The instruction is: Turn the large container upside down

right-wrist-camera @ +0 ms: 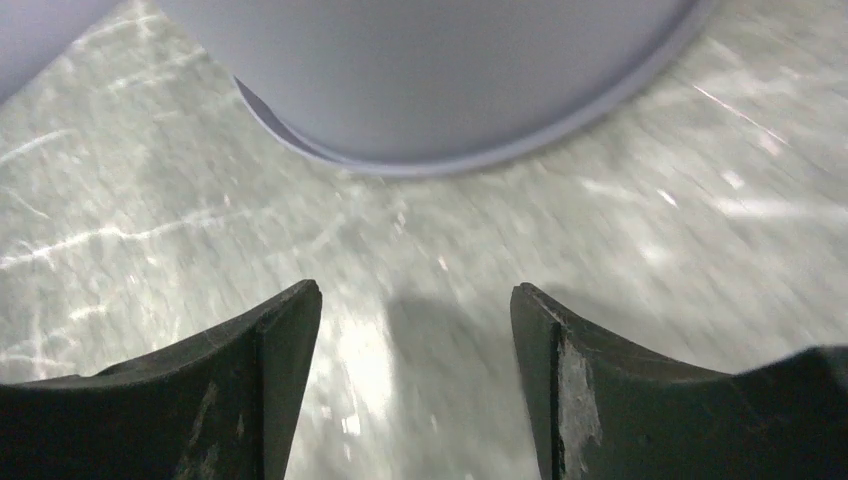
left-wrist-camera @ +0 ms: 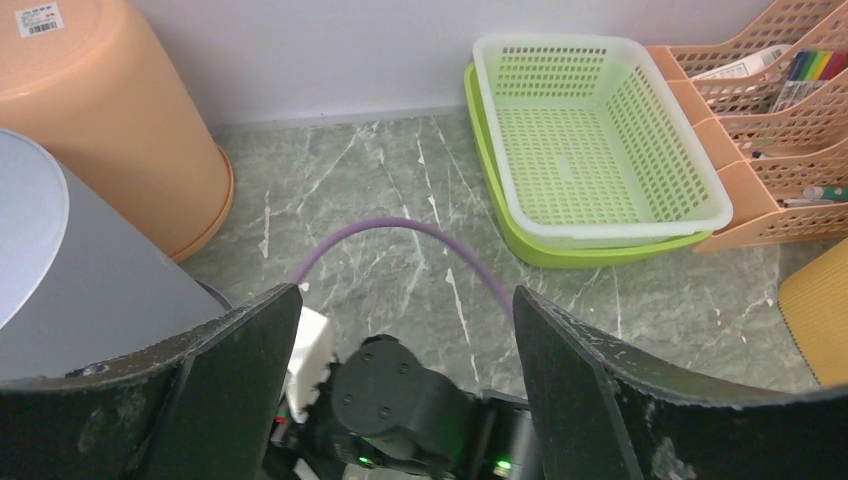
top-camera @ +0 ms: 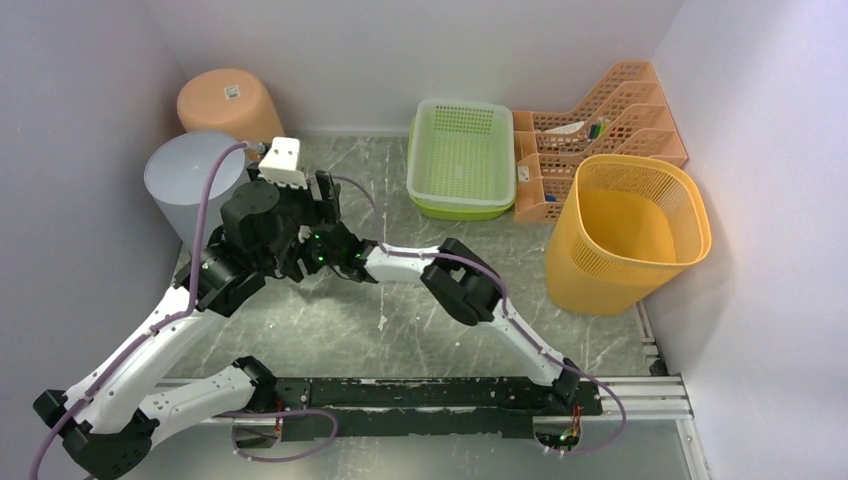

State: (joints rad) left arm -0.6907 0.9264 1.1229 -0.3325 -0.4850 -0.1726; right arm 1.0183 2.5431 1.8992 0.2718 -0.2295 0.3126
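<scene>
The large container is a grey bin [top-camera: 188,178] at the back left. It stands with its closed base up and its rim on the table [top-camera: 330,320]. In the right wrist view its rim [right-wrist-camera: 440,165] lies just ahead of my right gripper [right-wrist-camera: 415,290], which is open, low over the table and holds nothing. My left gripper [left-wrist-camera: 405,292] is open and empty too, hovering right of the bin [left-wrist-camera: 60,280] and above the right arm's wrist [left-wrist-camera: 400,400]. In the top view the left gripper [top-camera: 325,195] points toward the back, and the right gripper is mostly hidden under the left arm.
An orange bucket [top-camera: 230,100] stands upside down behind the grey bin. Stacked green baskets [top-camera: 460,155] and an orange file organizer [top-camera: 600,120] sit at the back right. A yellow mesh basket [top-camera: 630,230] stands upright on the right. Walls close in on three sides.
</scene>
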